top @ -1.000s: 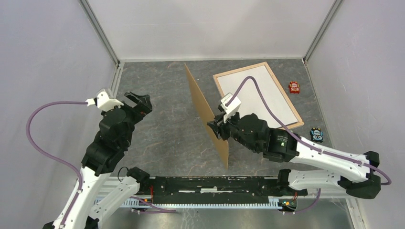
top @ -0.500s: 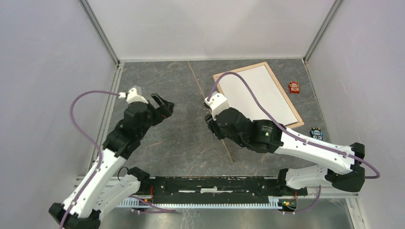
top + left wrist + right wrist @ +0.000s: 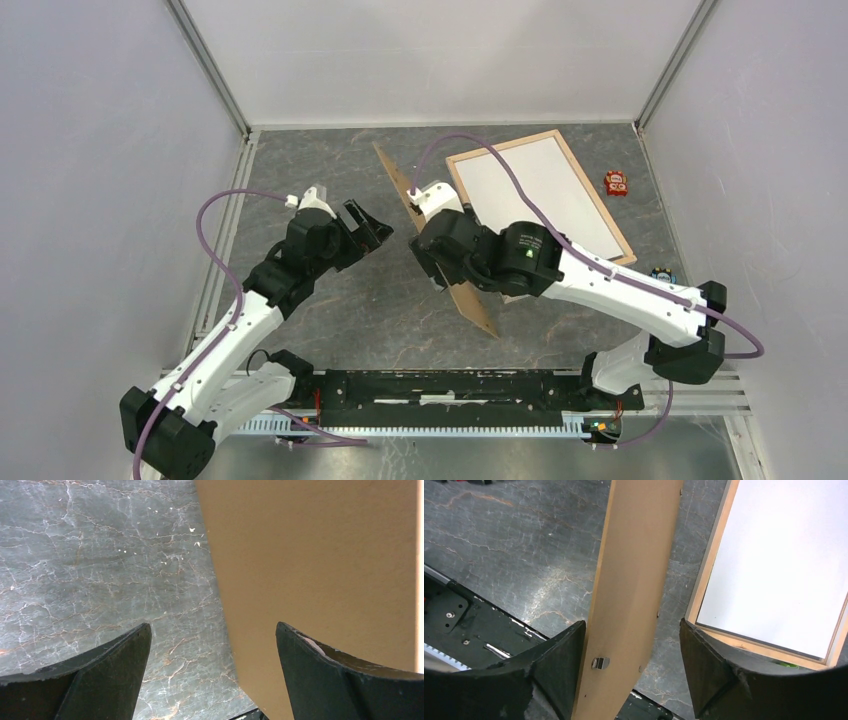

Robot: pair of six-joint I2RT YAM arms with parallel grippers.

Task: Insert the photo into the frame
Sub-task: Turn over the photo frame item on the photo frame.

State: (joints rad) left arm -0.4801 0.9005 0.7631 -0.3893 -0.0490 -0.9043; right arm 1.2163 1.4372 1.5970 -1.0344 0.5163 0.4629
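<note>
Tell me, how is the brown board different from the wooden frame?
The brown board stands up on edge, tilted; the frame lies flat on the table. The board is plain brown; the frame has pale wood rails around a white middle. Both are thin rectangles.

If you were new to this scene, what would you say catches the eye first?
A thin brown board stands tilted on edge mid-table, between the fingers of the open right claw, with the open left claw facing it from the left. Beyond it, at the far right, the pale frame lies flat with a white sheet inside, and a small red toy sits beside it.
</note>
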